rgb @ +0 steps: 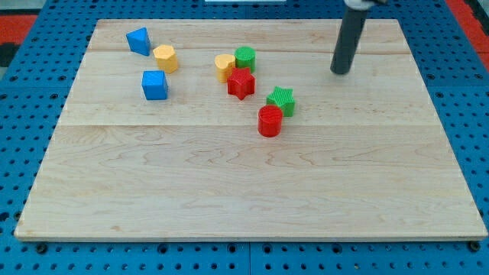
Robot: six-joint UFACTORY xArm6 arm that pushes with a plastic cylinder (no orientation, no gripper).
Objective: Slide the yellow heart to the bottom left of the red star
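The yellow heart [224,66] lies near the top middle of the wooden board [229,191], touching the upper left side of the red star [241,83]. A green cylinder [245,57] sits just right of the heart, above the star. My tip [339,72] is at the end of the dark rod, well to the right of these blocks and touching none of them.
A red cylinder [270,121] and a green star [282,100] sit together lower right of the red star. At the upper left are a blue triangular block [139,40], a yellow hexagon [165,58] and a blue cube [155,85].
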